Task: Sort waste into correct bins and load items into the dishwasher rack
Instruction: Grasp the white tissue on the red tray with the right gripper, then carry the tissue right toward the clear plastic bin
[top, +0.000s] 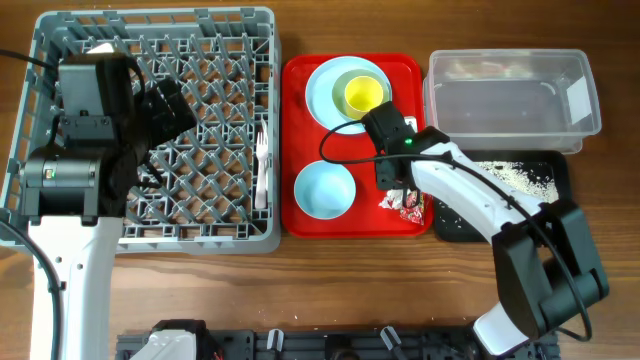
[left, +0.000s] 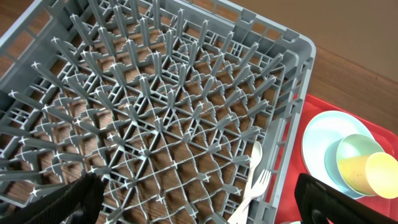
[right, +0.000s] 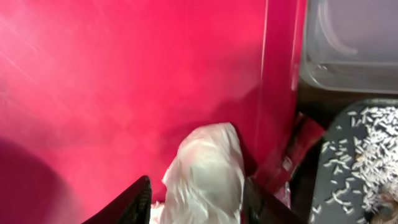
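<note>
The grey dishwasher rack (top: 150, 130) fills the left, with a white fork (top: 260, 150) and spoon (left: 254, 155) at its right wall. My left gripper (top: 168, 105) hangs open and empty above the rack (left: 155, 106). On the red tray (top: 300, 100) are a pale blue plate (top: 318, 85), a bowl with the yellow-green cup (top: 362, 93) in it, and a blue bowl (top: 325, 190). My right gripper (right: 194, 202) is low on the tray, open, its fingers on either side of the crumpled white napkin (right: 208, 174). The shiny red wrapper (right: 298, 149) lies just right of it.
The clear tub (top: 510, 100) stands at the back right. The black tray (top: 545, 185) in front of it holds rice-like crumbs (right: 360, 149). The red tray's rim (right: 277, 93) runs between the napkin and the bins. Bare wooden table lies in front.
</note>
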